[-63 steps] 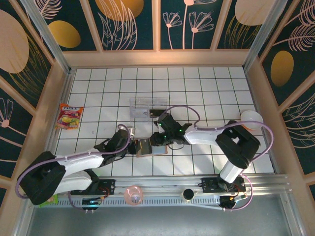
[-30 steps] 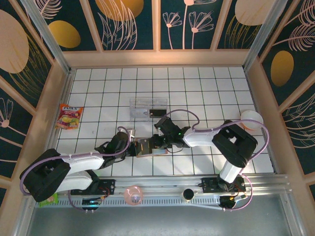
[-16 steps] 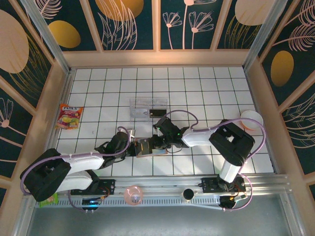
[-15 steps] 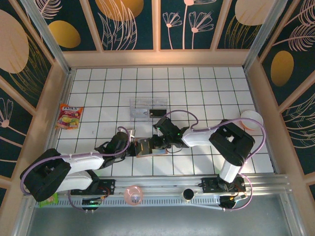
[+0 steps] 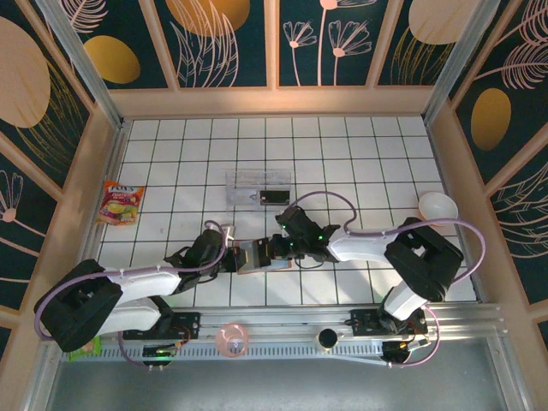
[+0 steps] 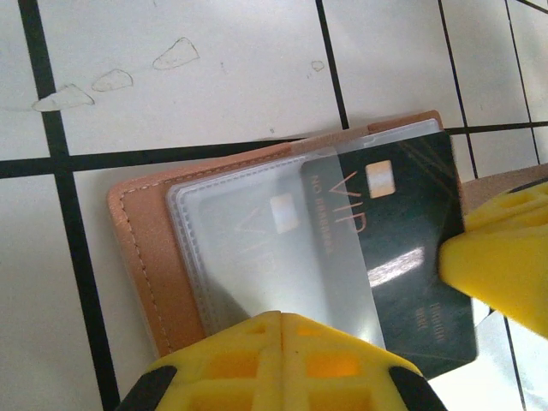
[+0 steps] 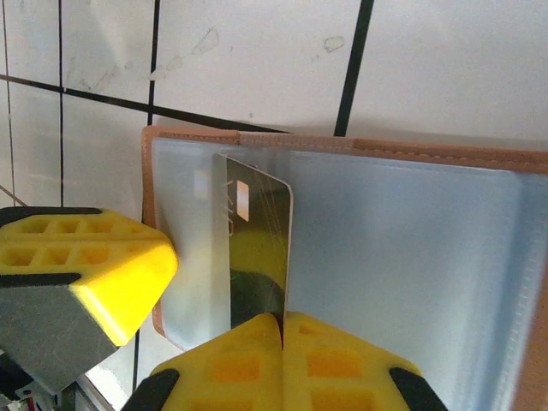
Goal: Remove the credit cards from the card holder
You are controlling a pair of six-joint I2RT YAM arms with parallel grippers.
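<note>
black card (image 7: 255, 244) thin, stiff, slick: your right gripper (image 7: 282, 330) pinches its edge, left gripper (image 6: 281, 332) clamps card holder (image 6: 141, 248); pull flat.

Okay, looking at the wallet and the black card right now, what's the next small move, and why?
Probably draw the right arm back a little, sliding the black card straight out of the clear sleeve. The right jaws are shut on its exposed edge, the card is partly out, and the left jaws are shut on the card holder, so it should stay put.
</note>
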